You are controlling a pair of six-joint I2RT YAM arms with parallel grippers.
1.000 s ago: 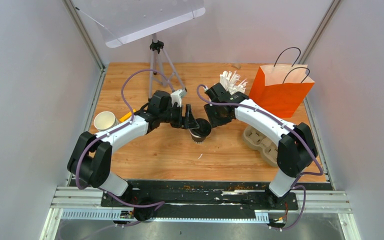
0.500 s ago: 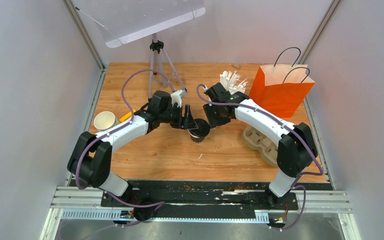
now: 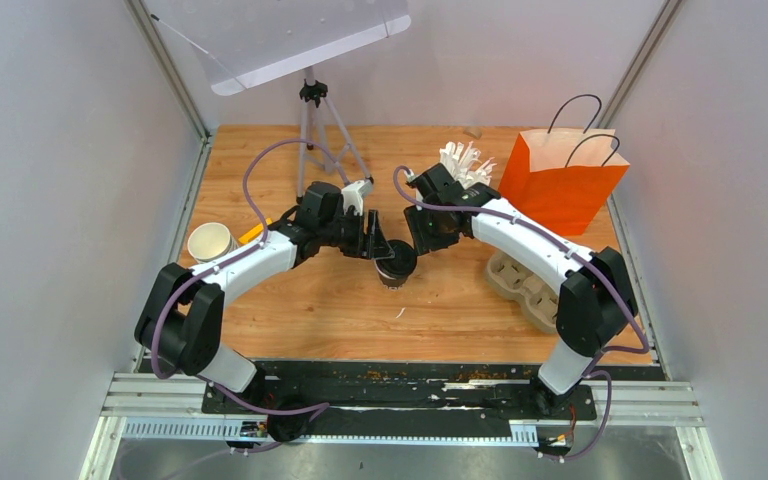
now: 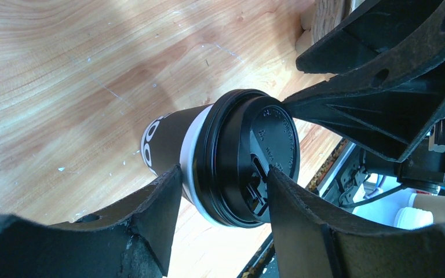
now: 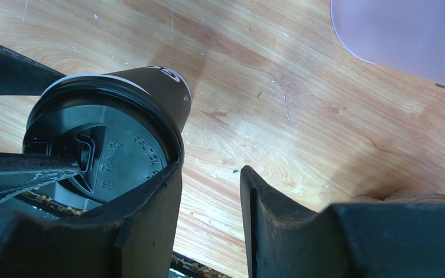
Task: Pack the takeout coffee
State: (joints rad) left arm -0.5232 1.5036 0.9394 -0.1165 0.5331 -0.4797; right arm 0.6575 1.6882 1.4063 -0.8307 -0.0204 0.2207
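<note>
Coffee cup (image 4: 168,145): sits between left gripper (image 4: 223,172) fingers, half closed astride the black lid (image 4: 261,150); cannot tell whether clamped. Touches one right gripper (image 5: 211,169) finger at the rim; those fingers narrowly parted, empty. Stands on the table (image 3: 310,310), mid-way.

Lidded cup (image 3: 397,266): dark wall, white band, black lid (image 4: 249,165); upright, central. Open white cup (image 3: 210,241): upright; 9 o'clock from it.
</note>
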